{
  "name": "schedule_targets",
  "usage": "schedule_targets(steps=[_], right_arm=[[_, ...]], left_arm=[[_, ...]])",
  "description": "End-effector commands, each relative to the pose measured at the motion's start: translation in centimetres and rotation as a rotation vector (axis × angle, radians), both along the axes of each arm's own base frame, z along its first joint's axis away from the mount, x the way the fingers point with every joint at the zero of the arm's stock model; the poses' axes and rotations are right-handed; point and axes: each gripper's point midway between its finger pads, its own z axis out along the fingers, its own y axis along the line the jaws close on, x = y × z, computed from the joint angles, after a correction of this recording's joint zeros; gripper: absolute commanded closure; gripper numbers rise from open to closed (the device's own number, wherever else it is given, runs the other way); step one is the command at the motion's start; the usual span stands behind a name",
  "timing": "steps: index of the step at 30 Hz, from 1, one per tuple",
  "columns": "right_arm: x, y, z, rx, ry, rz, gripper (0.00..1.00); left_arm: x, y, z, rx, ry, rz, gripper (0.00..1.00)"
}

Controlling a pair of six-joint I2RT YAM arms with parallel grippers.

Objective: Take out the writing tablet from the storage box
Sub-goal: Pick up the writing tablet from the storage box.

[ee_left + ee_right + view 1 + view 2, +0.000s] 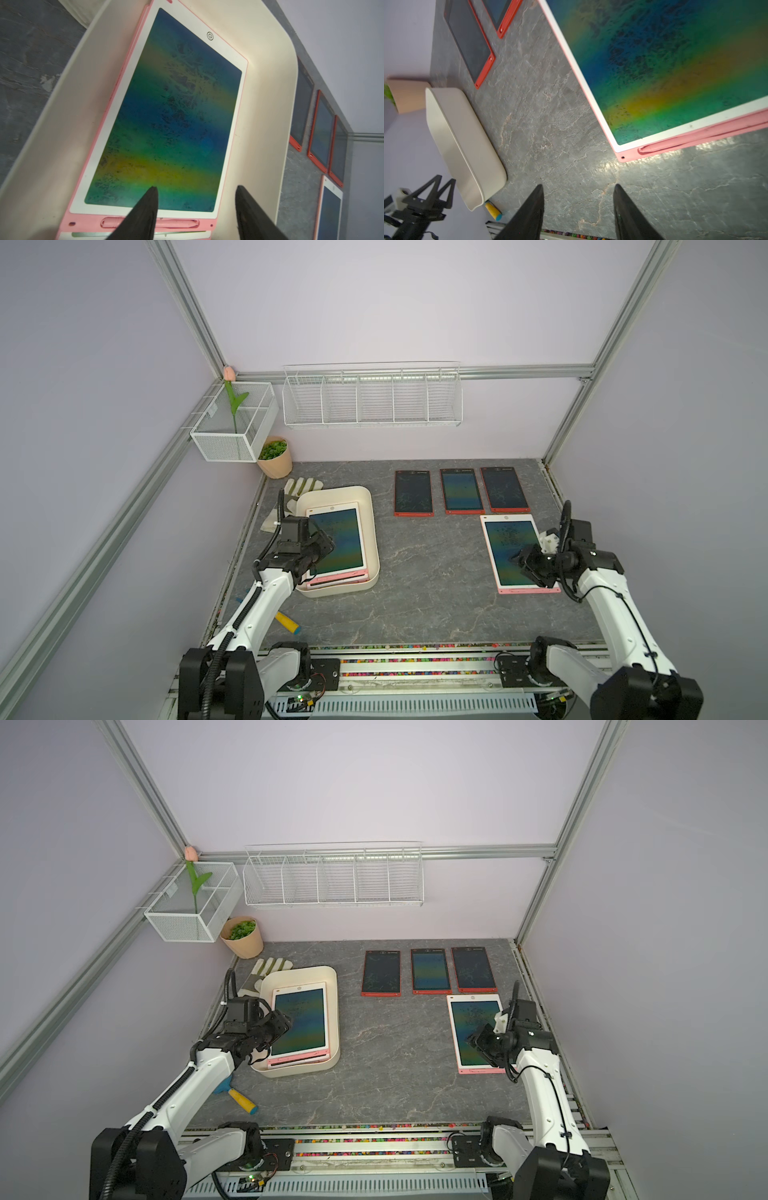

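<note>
Left gripper [196, 187] hangs spread, empty; writing tablet [166, 104] lies below its tips in the storage box [270, 83]. I'd pinch its near edge squarely, lift level.

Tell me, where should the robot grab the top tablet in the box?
Probably its right long edge, from above: the top tablet lies flat, and the storage box leaves a gap there for one finger of the left gripper.

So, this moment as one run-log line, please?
left gripper: open, over tablet in storage box | right gripper: open, empty, over table
</note>
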Motion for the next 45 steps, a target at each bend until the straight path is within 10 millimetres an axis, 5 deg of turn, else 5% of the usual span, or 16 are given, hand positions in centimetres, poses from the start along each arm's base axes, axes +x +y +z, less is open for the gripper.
schedule_targets(steps=[1, 8, 13, 21, 30, 45], right_arm=[[1.6, 2.2, 1.6, -0.062, -0.063, 0.083, 0.42], [3.9, 10.4, 1.1, -0.081, -0.066, 0.293, 0.41], [5.1, 17.6, 0.3, -0.117, -0.05, 0.445, 0.4], [6.9, 25.7, 0.3, -0.07, -0.075, 0.57, 0.39], [8.2, 31.5, -1.4, -0.017, -0.063, 0.635, 0.41], [9.7, 34.4, -3.3, -0.019, -0.042, 0.644, 0.42]], left_arm=[[1.1, 2.0, 1.2, 0.135, -0.006, 0.018, 0.4], [1.6, 4.6, -0.1, 0.285, 0.131, 0.085, 0.41], [2.6, 4.8, -1.2, 0.289, 0.148, 0.087, 0.41], [3.7, 5.2, -2.4, 0.311, 0.158, 0.063, 0.42], [4.7, 5.2, -4.1, 0.322, 0.208, 0.02, 0.42], [4.8, 5.4, -6.7, 0.311, 0.262, -0.004, 0.43]])
